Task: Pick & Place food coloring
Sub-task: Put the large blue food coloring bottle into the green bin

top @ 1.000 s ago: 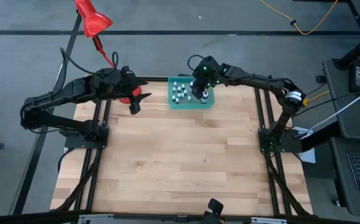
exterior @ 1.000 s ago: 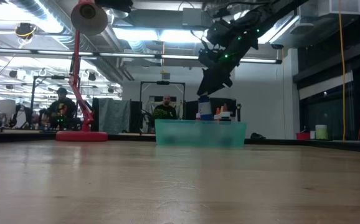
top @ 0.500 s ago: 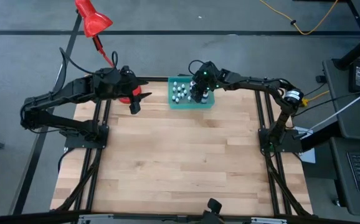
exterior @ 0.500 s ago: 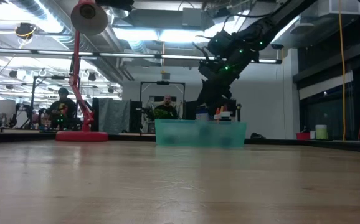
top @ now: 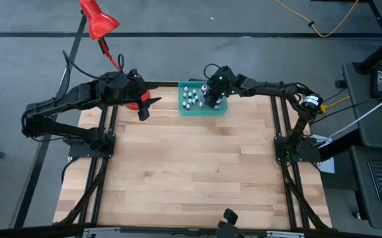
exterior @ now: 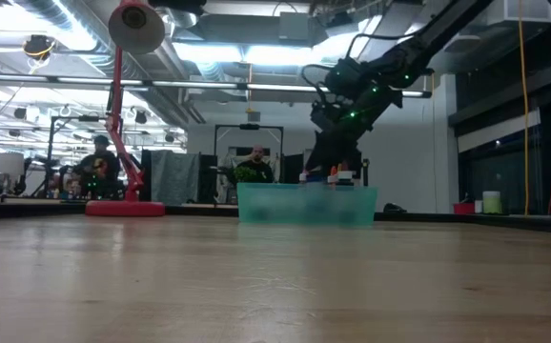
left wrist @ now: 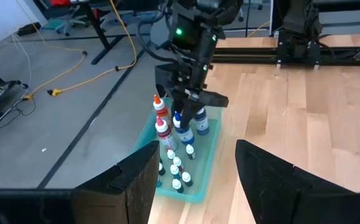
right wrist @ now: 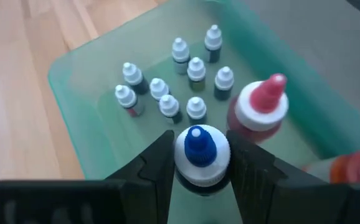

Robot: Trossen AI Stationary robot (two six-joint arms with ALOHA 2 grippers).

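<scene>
The food coloring is a set of tiny bottles in a translucent teal tray [top: 203, 112] at the table's far middle. Several white-capped ones [right wrist: 167, 87] stand on the tray floor, next to a taller pink one [right wrist: 259, 107] and a red-orange one [right wrist: 349, 171]. My right gripper [right wrist: 200, 180] reaches into the tray, shut on a blue-tipped bottle [right wrist: 198, 149]. My left gripper [top: 142, 114] hangs open above the table's far left, touching nothing. My right gripper pinches the blue-tipped bottle between its two fingers [right wrist: 157, 167], one on each side of the white cap [right wrist: 200, 169] just below the blue tip. The fingers slant down from the table's right side. The bottle stands upright inside the tray; whether its base rests on the floor is hidden.
A red desk lamp [top: 98, 18] stands at the far left, its base [exterior: 123, 207] beside my left gripper. The tray's walls [exterior: 304, 205] enclose the bottles. Bare wooden table [top: 191, 172] stretches from the tray to the near edge.
My right gripper has sunk toward the tray with the blue-tipped bottle. The bottle was above the rim and now sits down among the others, still upright in the shut fingers.
</scene>
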